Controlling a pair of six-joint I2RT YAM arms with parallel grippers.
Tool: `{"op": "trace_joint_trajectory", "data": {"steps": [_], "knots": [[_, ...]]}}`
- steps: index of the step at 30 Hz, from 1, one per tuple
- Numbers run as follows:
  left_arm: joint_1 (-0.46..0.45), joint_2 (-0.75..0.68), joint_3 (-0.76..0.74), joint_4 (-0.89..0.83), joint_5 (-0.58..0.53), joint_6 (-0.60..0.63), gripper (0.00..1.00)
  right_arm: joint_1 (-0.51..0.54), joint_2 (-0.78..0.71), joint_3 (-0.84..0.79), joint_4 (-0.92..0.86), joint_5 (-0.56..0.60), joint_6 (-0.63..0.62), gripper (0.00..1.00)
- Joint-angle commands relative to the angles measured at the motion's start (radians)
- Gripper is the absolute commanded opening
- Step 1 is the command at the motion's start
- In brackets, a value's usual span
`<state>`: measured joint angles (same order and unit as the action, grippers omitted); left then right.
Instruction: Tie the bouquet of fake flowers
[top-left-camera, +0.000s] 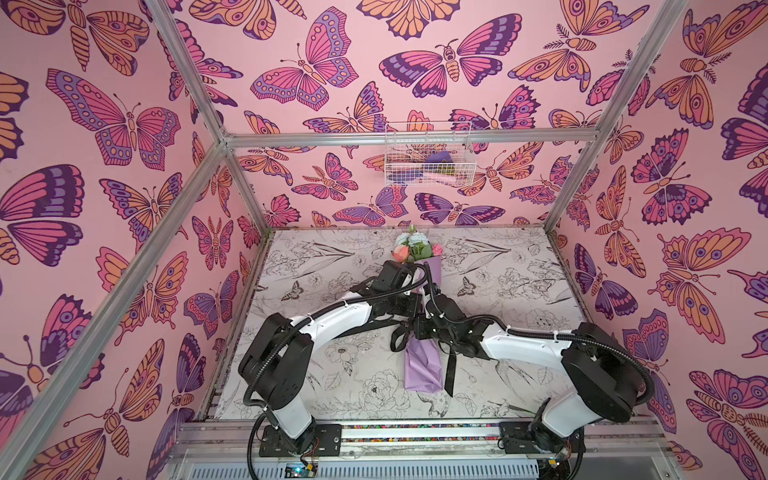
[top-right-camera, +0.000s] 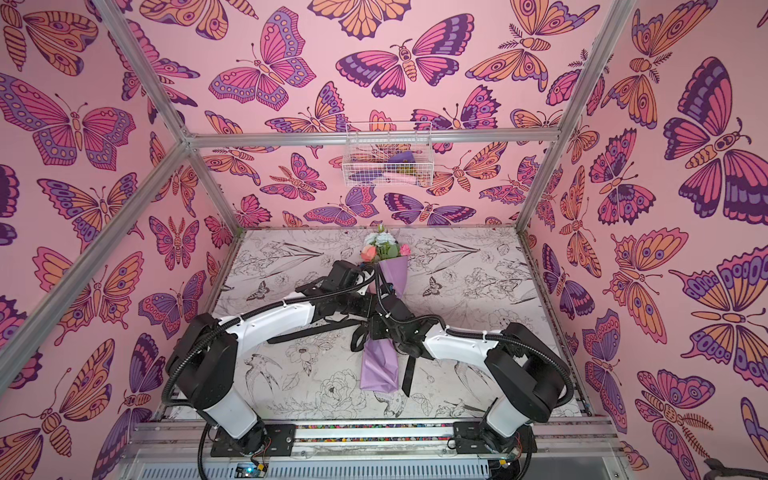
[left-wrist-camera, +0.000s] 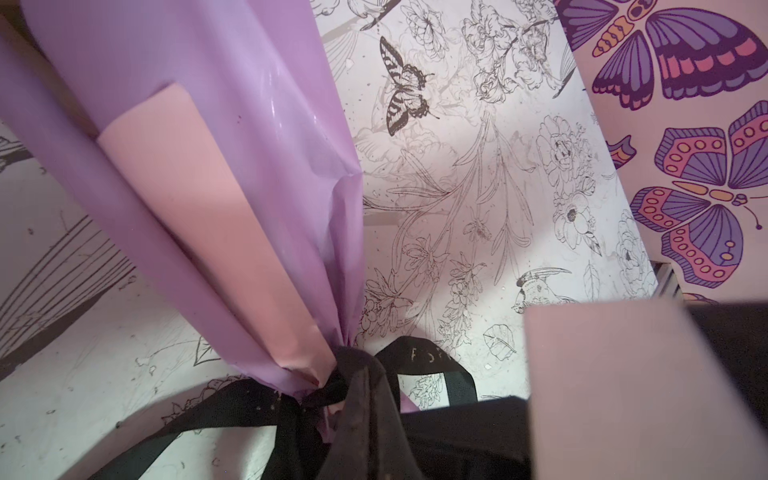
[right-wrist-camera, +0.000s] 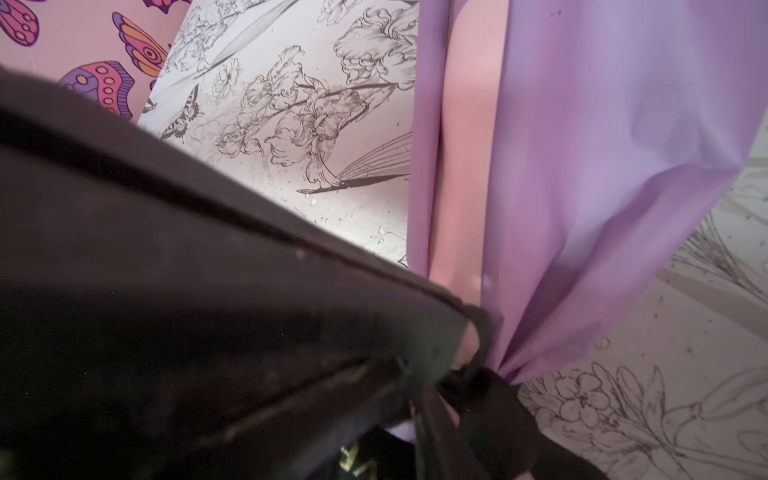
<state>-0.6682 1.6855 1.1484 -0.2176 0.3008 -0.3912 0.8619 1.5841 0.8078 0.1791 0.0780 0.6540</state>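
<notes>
Left arm (top-left-camera: 328, 318) and right arm (top-left-camera: 528, 345) reach in from 8 and 4 o'clock, meeting on the bouquet of fake flowers (top-left-camera: 422, 365). It's laid flat at centre, wrap end at 6, blooms at 12, so both sides reach its waist. Jaws of left gripper (top-left-camera: 409, 316) are together, prob. pinching a black ribbon (top-left-camera: 450, 374) strand to tension the knot; right gripper (top-left-camera: 428, 330) sits at the knot, jaws hidden, can't tell. Count: 2 arms, 1 bouquet, 1 ribbon w/ 2 loose tails, 2 coral blooms (top-left-camera: 401, 252), 1 wire basket (top-left-camera: 395, 149) far at 12.
</notes>
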Motion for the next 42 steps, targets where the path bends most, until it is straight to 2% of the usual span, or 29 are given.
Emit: {"op": "trace_joint_trajectory", "data": {"steps": [1,6,9,13,20,26,30,40,42], "knots": [[-0.004,0.009,0.019,-0.013,0.038,-0.011,0.00,0.013,-0.002,0.017,0.062,0.015,-0.007,0.22],[-0.002,0.006,0.011,-0.004,0.050,-0.015,0.03,0.012,-0.055,-0.017,0.080,0.049,0.001,0.12],[0.001,-0.006,-0.002,0.003,0.047,-0.019,0.14,0.013,-0.086,-0.029,0.077,0.055,0.002,0.10],[0.008,-0.053,-0.053,0.025,0.021,-0.039,0.38,0.013,-0.123,-0.042,0.064,0.065,0.013,0.09],[0.025,-0.212,-0.206,0.066,-0.078,-0.092,0.63,0.009,-0.136,-0.041,0.031,0.095,0.028,0.09],[0.029,-0.371,-0.384,0.081,-0.175,-0.165,0.65,0.006,-0.111,-0.041,0.039,0.106,0.048,0.07],[0.030,-0.451,-0.487,0.138,-0.139,-0.222,0.66,0.001,-0.102,-0.041,0.046,0.095,0.065,0.05],[0.027,-0.423,-0.614,0.359,-0.036,-0.378,0.66,-0.014,-0.108,-0.045,0.038,0.075,0.103,0.05],[0.028,-0.361,-0.629,0.423,-0.020,-0.409,0.67,-0.017,-0.108,-0.047,0.039,0.068,0.113,0.05]]}}
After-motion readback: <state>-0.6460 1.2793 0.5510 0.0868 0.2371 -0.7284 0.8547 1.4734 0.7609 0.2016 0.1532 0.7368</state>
